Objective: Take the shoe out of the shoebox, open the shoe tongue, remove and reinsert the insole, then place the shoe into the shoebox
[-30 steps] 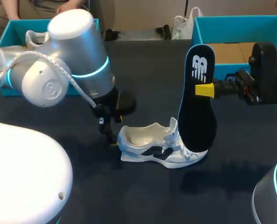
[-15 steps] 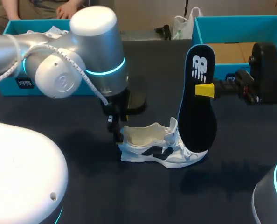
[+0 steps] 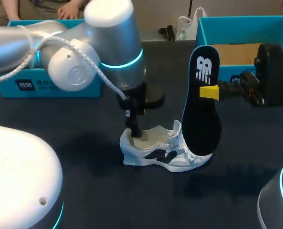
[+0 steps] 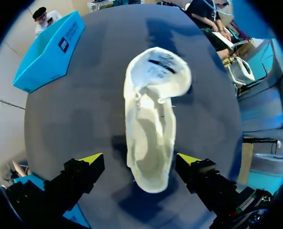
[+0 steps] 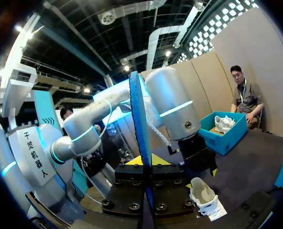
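So shoe (image 3: pixel 163 150) is out on table (image 3: pixel 98 191), insole (image 3: pixel 202 105) removed, pinched upright by right claw (image 3: pixel 209 92) at toe; left claw (image 4: pixel 140 158) spread over heel. To do: reinsert insole, return shoe to shoebox (image 3: pixel 237 20).

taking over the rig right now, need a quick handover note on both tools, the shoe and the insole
Left tool: open, over the heel of the shoe, one finger on each side, neither touching it as far as the left wrist view shows.
Right tool: shut on the insole, held upright with its lower end by the shoe's front.
Shoe: on its sole on the table, outside the shoebox, mouth wide open.
Done: shoe out, insole out.
Left: reinsert the insole, put the shoe into the shoebox.
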Controlling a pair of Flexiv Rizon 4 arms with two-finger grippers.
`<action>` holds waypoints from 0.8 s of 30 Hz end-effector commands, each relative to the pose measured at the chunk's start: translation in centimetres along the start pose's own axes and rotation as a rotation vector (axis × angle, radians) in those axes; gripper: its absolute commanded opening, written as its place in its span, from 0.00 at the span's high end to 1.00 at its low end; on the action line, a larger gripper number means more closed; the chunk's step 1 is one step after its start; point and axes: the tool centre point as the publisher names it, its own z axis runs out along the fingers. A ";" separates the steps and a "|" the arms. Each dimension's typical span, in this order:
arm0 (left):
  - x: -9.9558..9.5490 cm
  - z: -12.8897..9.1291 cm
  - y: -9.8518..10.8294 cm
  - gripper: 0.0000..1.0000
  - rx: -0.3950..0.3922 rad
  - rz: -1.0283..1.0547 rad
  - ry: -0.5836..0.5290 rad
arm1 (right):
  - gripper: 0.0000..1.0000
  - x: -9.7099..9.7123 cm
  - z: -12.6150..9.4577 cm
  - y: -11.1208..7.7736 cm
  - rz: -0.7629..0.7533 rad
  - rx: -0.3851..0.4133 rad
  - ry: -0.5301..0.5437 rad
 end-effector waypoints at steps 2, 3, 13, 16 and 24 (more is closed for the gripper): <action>-1.8 4.5 -2.2 0.00 -0.028 -0.051 0.015 | 1.00 0.1 0.1 -0.1 0.001 0.001 -0.003; -1.8 5.0 -2.4 0.00 -0.020 -0.063 0.023 | 1.00 0.1 0.1 -0.1 0.001 0.001 -0.003; -1.1 7.6 -2.9 0.27 -0.010 -0.112 0.027 | 1.00 0.1 0.1 -0.1 0.001 0.001 -0.003; -1.1 7.9 -2.8 0.39 -0.011 -0.117 0.034 | 1.00 0.1 0.1 -0.1 0.001 0.001 -0.003; -1.1 8.1 -2.8 0.65 -0.011 -0.128 0.036 | 1.00 0.1 0.1 -0.1 0.001 0.001 -0.003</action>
